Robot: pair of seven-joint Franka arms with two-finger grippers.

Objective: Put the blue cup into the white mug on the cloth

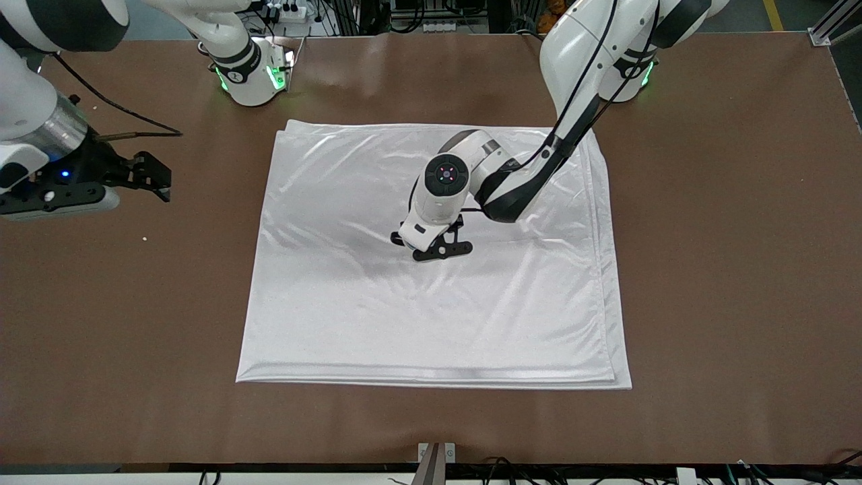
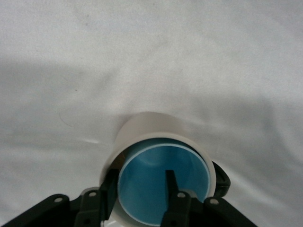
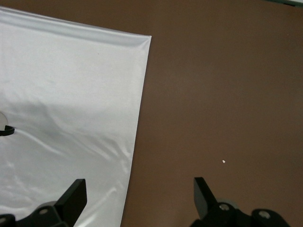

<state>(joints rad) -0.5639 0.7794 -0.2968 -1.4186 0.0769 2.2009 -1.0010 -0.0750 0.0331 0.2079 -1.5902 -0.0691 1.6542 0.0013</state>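
Observation:
The blue cup (image 2: 151, 175) sits inside the white mug (image 2: 147, 127), which stands on the cloth (image 1: 350, 303) near its middle. The mug's black handle (image 2: 222, 182) sticks out at one side. My left gripper (image 2: 140, 189) is low over the two, open. One finger is inside the blue cup and the other is between the cup's wall and the mug's, with a clear gap to the wall. In the front view the left hand (image 1: 434, 250) hides both. My right gripper (image 1: 158, 182) moves open over the bare table at the right arm's end.
The brown table (image 1: 727, 269) surrounds the cloth on every side. The right wrist view shows a corner of the cloth (image 3: 61, 94), bare table (image 3: 227, 94) and the mug's handle (image 3: 7, 130) at the picture's edge. A white speck (image 1: 144, 238) lies near the right gripper.

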